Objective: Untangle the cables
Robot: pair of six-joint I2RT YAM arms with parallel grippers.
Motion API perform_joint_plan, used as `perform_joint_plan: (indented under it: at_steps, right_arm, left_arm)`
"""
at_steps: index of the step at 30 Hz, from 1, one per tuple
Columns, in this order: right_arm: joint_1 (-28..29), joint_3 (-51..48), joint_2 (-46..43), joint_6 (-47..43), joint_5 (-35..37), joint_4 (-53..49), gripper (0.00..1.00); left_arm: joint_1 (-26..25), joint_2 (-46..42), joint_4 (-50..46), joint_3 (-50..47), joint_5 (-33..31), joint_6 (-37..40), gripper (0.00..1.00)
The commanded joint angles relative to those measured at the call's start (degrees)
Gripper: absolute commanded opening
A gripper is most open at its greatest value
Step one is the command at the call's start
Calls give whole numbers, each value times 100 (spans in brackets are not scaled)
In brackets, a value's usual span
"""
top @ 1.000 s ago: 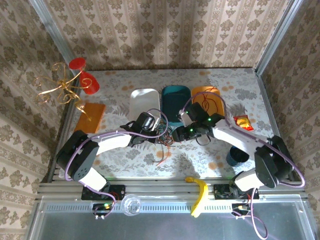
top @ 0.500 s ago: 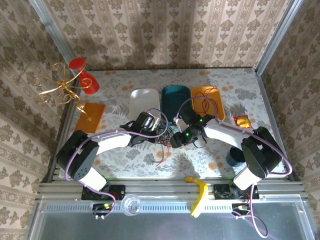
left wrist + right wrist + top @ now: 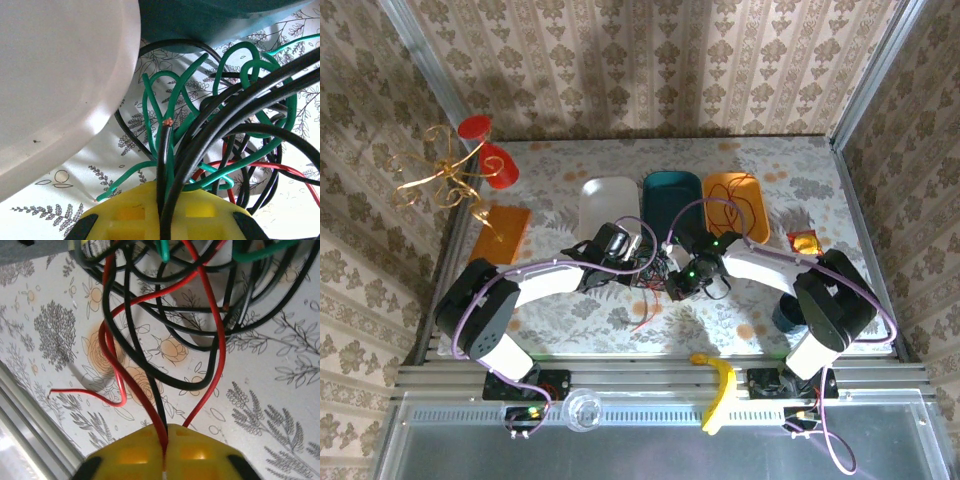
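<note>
Repositioning of my right hand [image 3: 680, 284] toward my left hand [image 3: 642, 260] has closed the gap across the cables [image 3: 658, 268], knotted on the counter [image 3: 570, 312] near the teal tray [image 3: 672, 198]; both hands clench strands, so I judge separation can begin.

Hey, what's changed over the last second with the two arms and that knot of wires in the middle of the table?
The right gripper slid toward the near edge and slightly left, deeper into the cables, its elbow swinging in leftward. It is now shut on red and black strands; when it took hold cannot be told. The left gripper, shut on the cables, and the banana stayed put.
</note>
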Motion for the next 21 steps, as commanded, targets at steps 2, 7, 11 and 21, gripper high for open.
perform_joint_plan:
  at_steps: [2, 7, 11, 21]
  right_arm:
    - [-4, -10, -406, 3, 268, -167, 0]
    - [-387, -318, -1247, 343, 1120, -178, 0]
    - [-1114, -574, -2006, 799, 1508, -166, 0]
    - [-2511, -926, -3418, 1758, 2113, -44, 0]
  left_arm:
    - [42, 97, -229, 86, -8, 50, 0]
    - [55, 175, -220, 52, -68, -9, 0]
    - [57, 185, -181, 0, -51, -18, 0]
    - [67, 214, 4, -149, -76, -46, 0]
